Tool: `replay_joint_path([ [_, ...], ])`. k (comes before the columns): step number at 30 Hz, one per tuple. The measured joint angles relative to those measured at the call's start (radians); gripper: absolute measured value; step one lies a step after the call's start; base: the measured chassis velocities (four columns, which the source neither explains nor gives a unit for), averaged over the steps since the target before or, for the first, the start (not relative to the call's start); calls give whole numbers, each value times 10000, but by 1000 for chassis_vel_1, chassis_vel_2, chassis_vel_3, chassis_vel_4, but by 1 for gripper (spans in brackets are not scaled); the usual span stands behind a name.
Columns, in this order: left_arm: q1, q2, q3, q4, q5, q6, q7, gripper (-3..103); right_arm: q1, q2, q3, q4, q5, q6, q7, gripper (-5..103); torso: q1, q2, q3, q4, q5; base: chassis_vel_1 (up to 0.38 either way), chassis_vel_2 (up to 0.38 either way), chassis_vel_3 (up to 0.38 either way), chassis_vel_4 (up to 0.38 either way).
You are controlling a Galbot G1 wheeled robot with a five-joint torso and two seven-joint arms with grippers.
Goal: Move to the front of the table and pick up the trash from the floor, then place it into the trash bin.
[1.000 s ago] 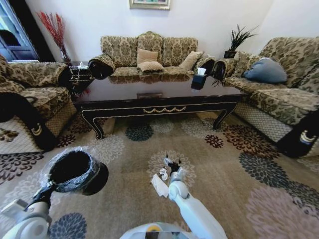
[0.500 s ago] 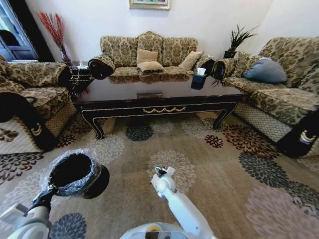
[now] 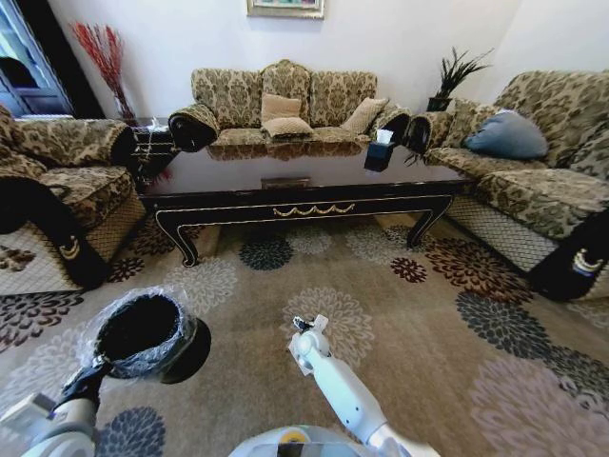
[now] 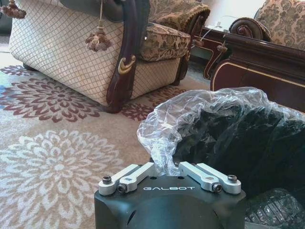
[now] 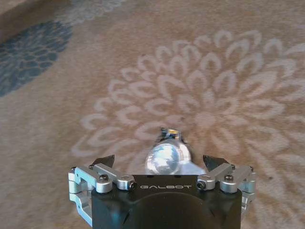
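- Carpet (image 3: 447, 333): patterned floor covering with large flower medallions, spread across the room in front of the robot.
- Sofas (image 3: 276, 100): floral upholstered seating along the far wall and at both sides, ringing the table.
- Table (image 3: 304, 205): long, low, glossy dark wood with gold scroll ornament on the apron; its surface carries a small black box with white tissue (image 3: 381, 150) toward the right end.
- Trash bin (image 3: 143, 333): round, black, with a translucent liner bag (image 4: 200, 114) around the rim; lifted and tilted at the robot's left, its mouth toward the head camera.
- Left gripper (image 4: 167, 171): clenched on the liner bag at the rim of the trash bin, holding the bin up.
- Right gripper (image 3: 306, 330): raised above the carpet at centre, well apart from the trash bin, open above the trash.
- Trash (image 5: 167, 156): a shiny crumpled piece and a white scrap lying on the carpet below the right gripper; its exact make-up cannot be told.
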Motion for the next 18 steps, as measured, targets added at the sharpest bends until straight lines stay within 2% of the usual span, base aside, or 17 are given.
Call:
replay_joint_path([
  [7, -10, -58, 30, 10, 44, -25, 7, 3, -352, -576, -8, 834, -27, -177, 18, 100, 0, 0, -1, -1, 1, 0, 0, 0, 0],
  [12, -49, -125, 235, 75, 203, -39, 8, 3, -910, -1133, -357, 1797, -319, -692, 164, 100, 0, 1, -1, 0, 0, 0, 0, 0, 0],
  [18, -6, -193, 395, -68, 342, -41, 8, 3, -1107, -1268, -719, 1612, -749, -817, -32, 100, 0, 0, -1, -1, 1, 0, 0, 0, 0],
])
